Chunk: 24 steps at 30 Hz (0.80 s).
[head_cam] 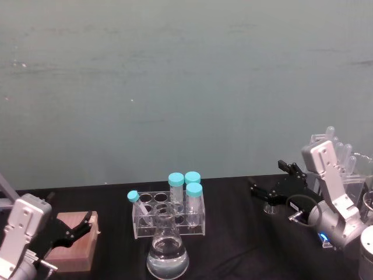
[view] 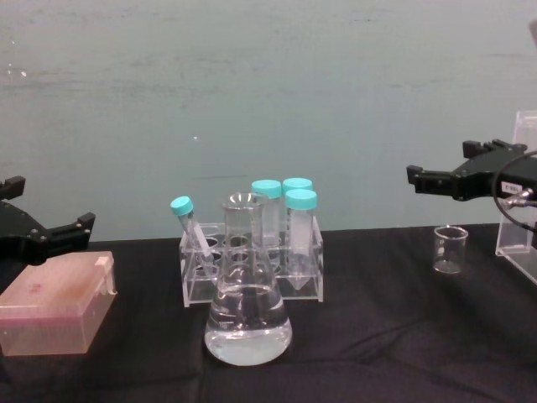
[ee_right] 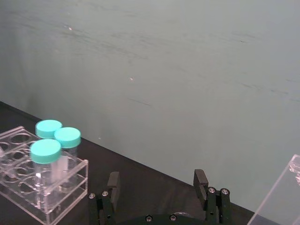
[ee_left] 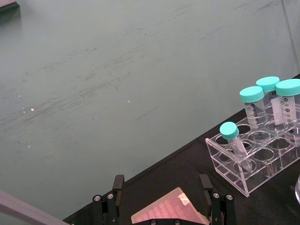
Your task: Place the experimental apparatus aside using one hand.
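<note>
Right gripper (head_cam: 266, 175), jaws wide and empty, hangs above the small glass beaker (view: 450, 249) on the table (view: 377, 336); left gripper (ee_left: 161, 182), equally wide, sits over the pink box (view: 54, 302).

Black cloth-covered worktop (view: 403, 336), plain grey-green wall (head_cam: 186, 87) behind it. Clear acrylic tube rack (head_cam: 141, 227) at centre: three large teal-capped plastic tubes (view: 301, 220) upright at its right end, one small teal-capped tube (view: 186, 220) leaning at its left end. Pink rectangular plastic box (view: 54, 312) far left, well apart from the rack.
</note>
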Each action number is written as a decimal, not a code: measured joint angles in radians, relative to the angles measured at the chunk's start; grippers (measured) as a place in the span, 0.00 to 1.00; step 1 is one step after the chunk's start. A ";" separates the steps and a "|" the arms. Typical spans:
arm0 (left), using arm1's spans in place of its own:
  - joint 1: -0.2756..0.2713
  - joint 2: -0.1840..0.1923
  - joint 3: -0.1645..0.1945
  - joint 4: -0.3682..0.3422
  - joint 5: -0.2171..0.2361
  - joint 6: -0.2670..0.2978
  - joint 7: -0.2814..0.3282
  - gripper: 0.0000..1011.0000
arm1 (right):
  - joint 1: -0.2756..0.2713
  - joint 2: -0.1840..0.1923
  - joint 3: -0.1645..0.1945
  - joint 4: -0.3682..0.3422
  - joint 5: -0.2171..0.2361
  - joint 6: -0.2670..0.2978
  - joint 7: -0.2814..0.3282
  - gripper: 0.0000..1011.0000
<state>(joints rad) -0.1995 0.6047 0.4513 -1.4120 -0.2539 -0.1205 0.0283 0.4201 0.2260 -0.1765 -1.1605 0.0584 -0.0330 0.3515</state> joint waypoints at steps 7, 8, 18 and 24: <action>0.000 0.000 0.000 0.000 0.000 0.000 0.000 0.99 | -0.022 0.027 -0.011 -0.041 0.049 -0.001 0.055 0.99; 0.000 0.000 0.000 0.000 0.000 0.000 0.000 0.99 | -0.024 0.030 -0.014 -0.045 0.059 -0.002 0.066 0.99; 0.000 0.000 0.000 0.000 0.000 0.000 0.000 0.99 | -0.033 0.053 -0.046 -0.066 0.113 -0.015 0.132 0.99; 0.000 0.000 0.000 0.000 0.000 0.000 0.000 0.99 | -0.034 0.064 -0.070 -0.074 0.142 -0.026 0.173 0.99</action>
<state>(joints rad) -0.1995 0.6047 0.4514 -1.4120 -0.2539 -0.1205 0.0283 0.3866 0.2902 -0.2469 -1.2340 0.2001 -0.0586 0.5242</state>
